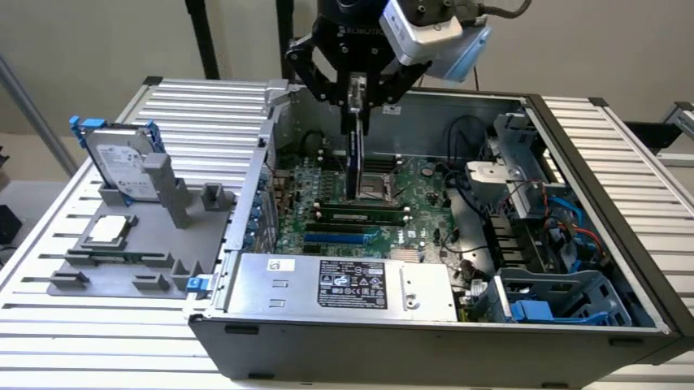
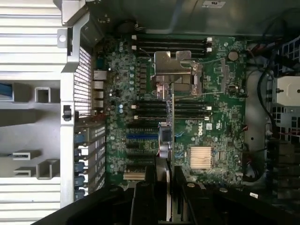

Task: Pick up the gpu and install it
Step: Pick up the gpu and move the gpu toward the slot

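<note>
My gripper [image 1: 356, 96] is shut on the gpu [image 1: 353, 154], which hangs upright and edge-on inside the open computer case [image 1: 607, 203]. The card's lower edge is well above the green motherboard [image 1: 418, 199], near the memory slots and the CPU socket [image 2: 176, 75]. In the wrist view the gpu [image 2: 168, 154] appears as a thin vertical strip between my two black fingers [image 2: 143, 201], over the memory slots. Its edge does not touch the board.
A silver hard drive in a blue frame [image 1: 119, 158] and a small square processor chip [image 1: 110, 230] rest on a grey fixture [image 1: 141, 260] at the exterior view's left. The power supply [image 1: 347, 284], cables [image 1: 477, 187] and a blue drive cage [image 1: 553, 301] crowd the case.
</note>
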`<state>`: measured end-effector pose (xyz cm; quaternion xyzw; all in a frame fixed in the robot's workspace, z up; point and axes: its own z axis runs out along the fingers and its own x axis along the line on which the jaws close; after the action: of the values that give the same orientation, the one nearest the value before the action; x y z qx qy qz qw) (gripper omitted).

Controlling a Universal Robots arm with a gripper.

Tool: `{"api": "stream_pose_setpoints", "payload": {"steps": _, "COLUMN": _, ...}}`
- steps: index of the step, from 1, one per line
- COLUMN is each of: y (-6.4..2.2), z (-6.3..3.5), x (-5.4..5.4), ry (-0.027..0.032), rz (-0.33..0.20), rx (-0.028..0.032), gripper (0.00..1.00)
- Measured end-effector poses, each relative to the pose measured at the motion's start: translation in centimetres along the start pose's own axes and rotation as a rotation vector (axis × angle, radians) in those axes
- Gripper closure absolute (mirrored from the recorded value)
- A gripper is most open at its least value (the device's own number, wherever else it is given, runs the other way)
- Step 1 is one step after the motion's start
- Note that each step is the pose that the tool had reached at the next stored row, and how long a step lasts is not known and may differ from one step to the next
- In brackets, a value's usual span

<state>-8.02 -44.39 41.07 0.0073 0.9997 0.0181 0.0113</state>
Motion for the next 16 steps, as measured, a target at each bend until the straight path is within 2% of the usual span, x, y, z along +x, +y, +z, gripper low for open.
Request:
{"api": "stream_pose_setpoints", "payload": {"steps": 6, "y": 0.03, "z": 0.85, "x": -2.7, "ry": 0.0122, "rz": 0.000, "rx": 0.0025, "gripper": 1.00}}
{"api": "stream_pose_setpoints", "payload": {"steps": 11, "y": 0.06, "z": 1.80, "x": -4.5, "ry": 0.0142, "rz": -0.004, "rx": 0.0026, "gripper": 1.00}}
{"api": "stream_pose_setpoints", "payload": {"steps": 13, "y": 0.08, "z": 2.13, "x": -5.0, "ry": 0.0153, "rz": -0.008, "rx": 0.0031, "gripper": 1.00}}
{"api": "stream_pose_setpoints", "payload": {"steps": 16, "y": 0.08, "z": 2.37, "x": -5.0, "ry": 0.0186, "rz": -0.012, "rx": 0.0048, "gripper": 1.00}}
